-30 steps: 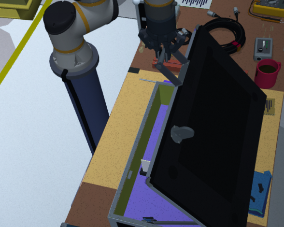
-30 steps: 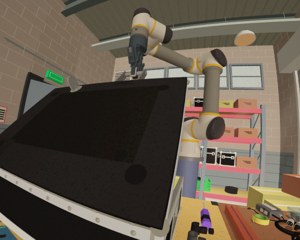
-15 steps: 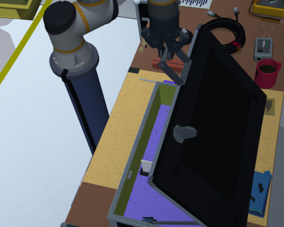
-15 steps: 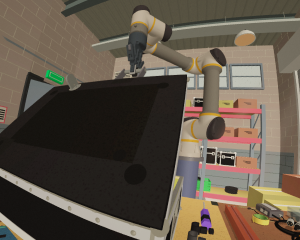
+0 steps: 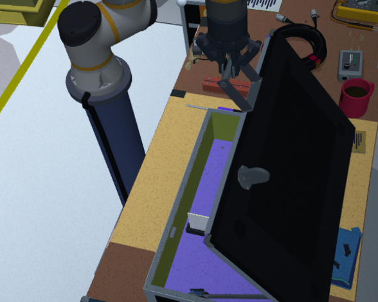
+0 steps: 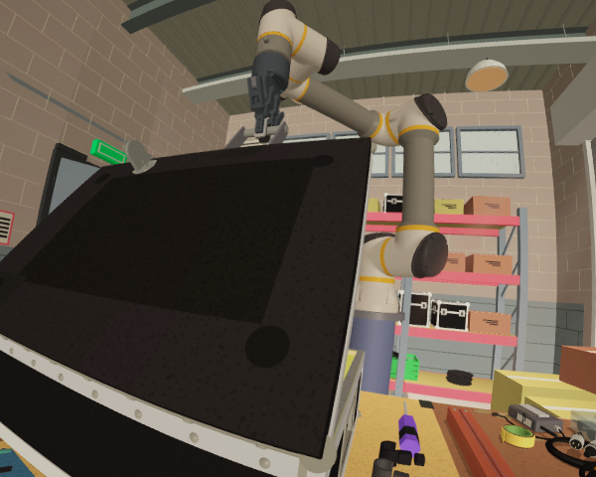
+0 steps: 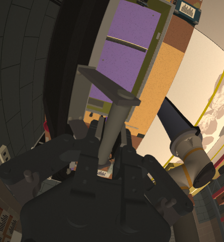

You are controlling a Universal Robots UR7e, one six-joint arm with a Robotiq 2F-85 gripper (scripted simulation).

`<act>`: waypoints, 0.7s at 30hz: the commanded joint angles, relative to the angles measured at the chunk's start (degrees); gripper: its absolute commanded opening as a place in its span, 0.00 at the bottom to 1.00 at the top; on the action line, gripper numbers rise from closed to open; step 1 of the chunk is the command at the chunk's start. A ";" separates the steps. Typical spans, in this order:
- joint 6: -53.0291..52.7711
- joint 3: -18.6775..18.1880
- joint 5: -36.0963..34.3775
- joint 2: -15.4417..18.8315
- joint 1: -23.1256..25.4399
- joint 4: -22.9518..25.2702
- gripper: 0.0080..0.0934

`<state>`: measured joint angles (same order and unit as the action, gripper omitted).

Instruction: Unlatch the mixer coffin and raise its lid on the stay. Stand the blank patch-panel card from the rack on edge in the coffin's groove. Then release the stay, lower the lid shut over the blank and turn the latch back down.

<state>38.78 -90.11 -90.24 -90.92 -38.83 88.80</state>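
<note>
The blank card (image 5: 198, 221) stands on edge in the groove on the coffin's purple floor (image 5: 212, 182), half hidden behind the raised black lid (image 5: 290, 162); from the wrist camera it is a thin pale strip (image 7: 126, 43). The lid is tilted well up, with the grey latch (image 5: 252, 176) on its free edge. At the far end of the case I hold the lid's grey handle (image 7: 114, 130) in my closed gripper (image 5: 228, 70). The handle's flat arms run from its grip bar to the lid's free edge.
Behind the case lie an orange rack (image 5: 226, 86), a cable coil (image 5: 308, 45), a grey box (image 5: 350, 65) and a red mug (image 5: 356, 96). The robot's pedestal (image 5: 114, 143) stands left of the bench. A blue tool pouch (image 5: 347, 258) lies to the right of the lid.
</note>
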 commanded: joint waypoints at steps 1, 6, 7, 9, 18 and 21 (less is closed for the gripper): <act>-0.09 0.36 0.17 0.14 0.13 0.17 0.00; -0.61 1.91 0.17 1.07 0.64 -0.46 0.00; -0.71 2.22 0.17 1.25 0.75 -0.58 0.00; -0.92 2.84 0.17 1.63 0.95 -0.83 0.00; -1.76 5.51 0.17 3.25 1.80 -1.87 0.00; -2.01 6.30 0.17 3.73 2.04 -2.18 0.00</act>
<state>36.76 -83.84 -90.23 -87.16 -36.80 86.32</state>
